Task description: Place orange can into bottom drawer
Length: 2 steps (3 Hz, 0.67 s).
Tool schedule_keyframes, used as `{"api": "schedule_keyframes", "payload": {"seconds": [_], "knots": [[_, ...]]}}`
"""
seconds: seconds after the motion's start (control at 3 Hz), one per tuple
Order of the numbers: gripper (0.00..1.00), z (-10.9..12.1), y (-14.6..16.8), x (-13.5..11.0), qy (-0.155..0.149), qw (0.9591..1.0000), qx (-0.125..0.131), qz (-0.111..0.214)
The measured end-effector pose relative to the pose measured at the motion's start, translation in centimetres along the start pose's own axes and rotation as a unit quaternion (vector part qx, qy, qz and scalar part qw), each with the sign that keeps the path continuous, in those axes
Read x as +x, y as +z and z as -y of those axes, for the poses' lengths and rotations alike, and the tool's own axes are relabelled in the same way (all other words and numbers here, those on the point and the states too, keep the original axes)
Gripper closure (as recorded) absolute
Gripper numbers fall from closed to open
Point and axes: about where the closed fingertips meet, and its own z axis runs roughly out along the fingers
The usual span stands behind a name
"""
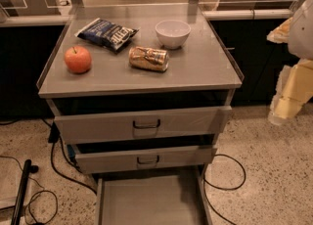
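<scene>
The orange can lies on its side on top of the grey desk, near the middle of the surface, with its long axis running left to right. Just behind it to the right stands a white bowl, close to the can but not touching it. Behind it to the left lies a dark blue snack bag, flat and turned at an angle. Further left, near the front left corner, sits a red-orange apple with its stem up, well apart from the can.

Below the top, the desk has three grey drawers. The top drawer and the middle drawer each carry a dark handle and stand slightly out from the frame. The bottom drawer is pulled far out towards the camera, its flat grey floor showing.

The hand hangs at the right edge of the view, off to the side of the desk and higher than its top, well apart from the can. It is pale and yellowish; it is spread open, and it holds nothing that can be seen.

Black cables trail over the speckled floor on both sides of the desk.
</scene>
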Motion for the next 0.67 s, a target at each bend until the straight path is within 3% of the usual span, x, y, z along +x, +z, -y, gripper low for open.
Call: {"api": "schedule_keyframes", "payload": {"seconds": [0.33,0.67], "knots": [[0.0,0.01,-0.03,-0.02,0.0,1.0,0.001,0.0],[0.0,0.2,-0.17,-0.88,-0.021,0.9997,0.009,0.009]]}}
